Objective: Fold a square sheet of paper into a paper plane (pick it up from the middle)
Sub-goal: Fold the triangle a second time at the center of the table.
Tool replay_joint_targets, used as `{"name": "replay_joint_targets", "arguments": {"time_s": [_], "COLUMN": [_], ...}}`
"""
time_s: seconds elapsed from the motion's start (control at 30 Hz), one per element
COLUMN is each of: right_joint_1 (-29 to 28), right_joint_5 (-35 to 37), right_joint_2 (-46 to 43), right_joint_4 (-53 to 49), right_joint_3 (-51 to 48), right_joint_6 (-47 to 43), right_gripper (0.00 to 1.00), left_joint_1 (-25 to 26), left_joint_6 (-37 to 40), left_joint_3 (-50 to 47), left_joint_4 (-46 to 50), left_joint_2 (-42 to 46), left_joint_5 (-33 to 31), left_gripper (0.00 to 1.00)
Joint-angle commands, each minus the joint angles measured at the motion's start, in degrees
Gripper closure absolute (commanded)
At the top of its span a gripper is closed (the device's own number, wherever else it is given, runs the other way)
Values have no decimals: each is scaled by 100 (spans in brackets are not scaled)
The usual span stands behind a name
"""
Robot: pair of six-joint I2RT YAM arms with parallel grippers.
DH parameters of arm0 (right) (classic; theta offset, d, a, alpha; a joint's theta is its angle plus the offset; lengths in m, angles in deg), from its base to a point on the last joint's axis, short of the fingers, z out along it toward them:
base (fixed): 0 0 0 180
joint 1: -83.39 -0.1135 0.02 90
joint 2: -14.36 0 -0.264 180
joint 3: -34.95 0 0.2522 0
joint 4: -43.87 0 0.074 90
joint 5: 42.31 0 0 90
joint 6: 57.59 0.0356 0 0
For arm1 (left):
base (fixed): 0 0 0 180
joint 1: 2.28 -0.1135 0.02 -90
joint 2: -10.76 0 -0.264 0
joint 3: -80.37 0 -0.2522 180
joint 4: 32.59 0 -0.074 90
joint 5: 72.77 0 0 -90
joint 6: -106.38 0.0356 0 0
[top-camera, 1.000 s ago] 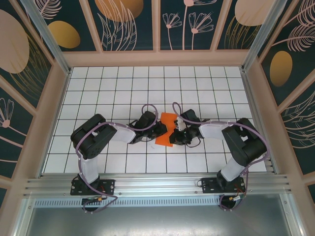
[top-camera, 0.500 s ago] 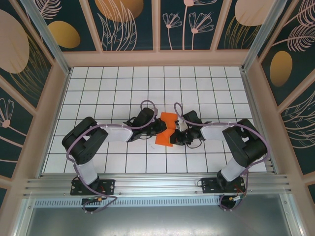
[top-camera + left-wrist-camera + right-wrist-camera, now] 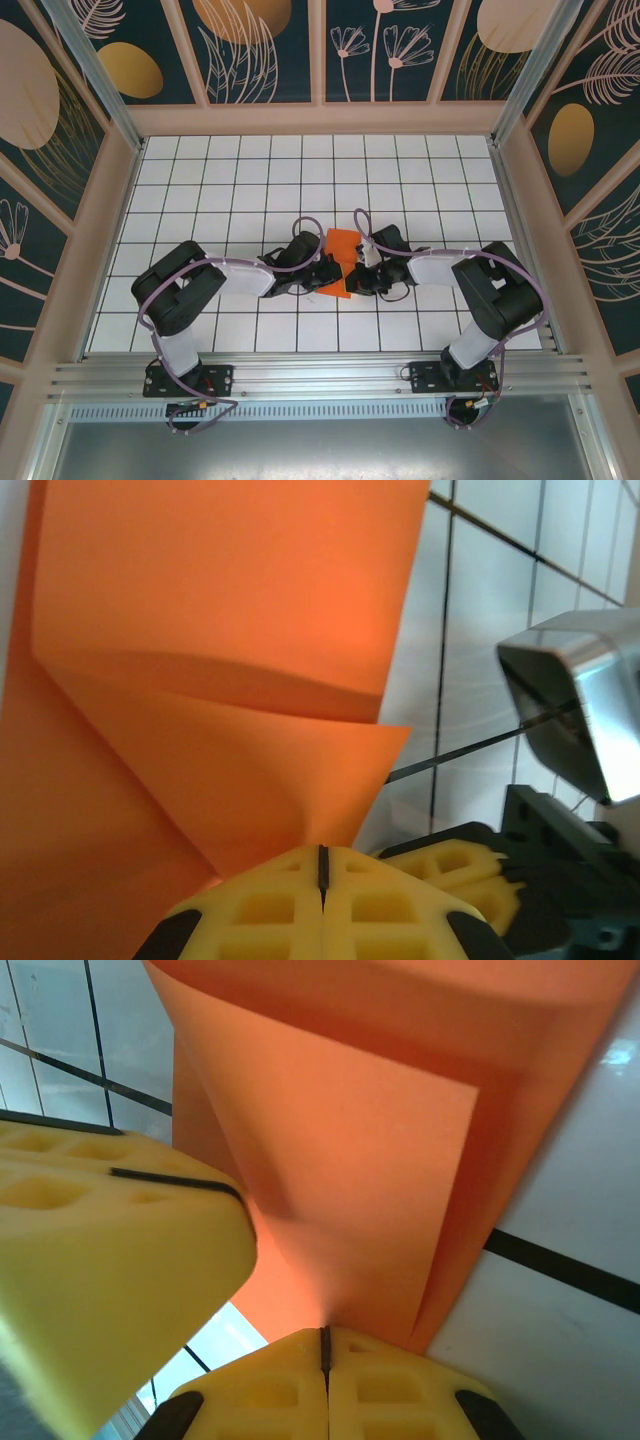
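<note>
The square sheet of paper (image 3: 342,246) is bright orange and lies creased, with folded flaps, on the white grid table between my two arms. My left gripper (image 3: 325,272) comes in from the left and is shut on the paper's near left part. In the left wrist view the yellow pads (image 3: 280,910) meet at the left gripper (image 3: 322,865), and an orange flap (image 3: 230,600) puckers into the seam. My right gripper (image 3: 352,276) is shut on the paper's right side. Its jaws (image 3: 325,1345) pinch a fold of the sheet (image 3: 380,1160), with the left gripper's fingers (image 3: 100,1260) close beside.
The white grid table (image 3: 250,180) stretches away behind the paper and to both sides. Patterned walls enclose it, and an aluminium rail (image 3: 320,375) runs along the near edge. The right gripper's fingers (image 3: 455,865) and a silver housing (image 3: 575,700) sit just right of the left jaws.
My left gripper has shifted slightly over the paper's left edge and closed. The paper's lower left corner still shows. The right arm has barely moved.
</note>
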Motion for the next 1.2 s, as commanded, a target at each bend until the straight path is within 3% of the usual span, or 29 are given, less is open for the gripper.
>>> {"name": "replay_joint_targets", "arguments": {"time_s": [0.0,0.5,1.17], "right_joint_1": [-22,-16,-17], "right_joint_5": [496,586,804], "right_joint_2": [166,267,216], "right_joint_4": [-386,-439,-698], "right_joint_3": [-200,-160,-283], "right_joint_6": [-11,-26,-169], "right_gripper": [94,94,100], "left_joint_1": [40,132,104], "left_joint_6": [-108,-12,-37], "left_joint_3": [37,58,92], "left_joint_4": [217,239,512], "left_joint_2": [-54,-246,-407], "left_joint_5": [-140,28,-1066], "left_gripper": [95,89,89]}}
